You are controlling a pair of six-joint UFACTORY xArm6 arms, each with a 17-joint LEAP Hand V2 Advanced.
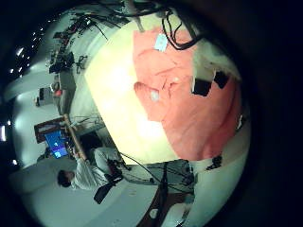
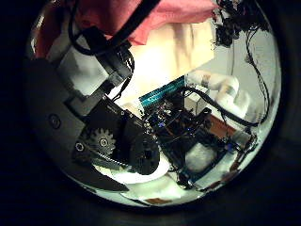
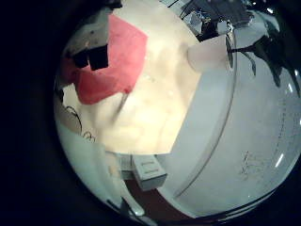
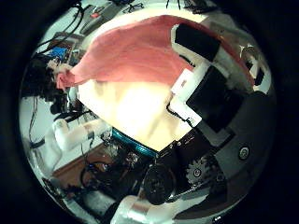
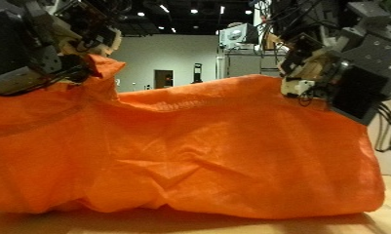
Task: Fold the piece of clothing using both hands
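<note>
Left hand [image 5: 58, 49]: I see it pinching cloth [image 5: 182, 146].
Right hand [image 5: 319, 73]: pinching too.
Risk: uneven lift, a corner slips.

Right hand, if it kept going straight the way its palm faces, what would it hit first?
Probably the orange garment it grips: the right hand holds its top edge, and cloth fills part of the palm view. The table lies beyond; depth is unclear.

The orange garment [image 5: 195, 146] filling the centre of the outside view is thin matt cloth, crumpled into fine creases. Below it, along the bottom edge, the table [image 5: 182, 222] looks smooth pale wood. Both hands, upper left [image 5: 65, 49] and upper right [image 5: 328, 70], look hard black-and-white plastic
</note>
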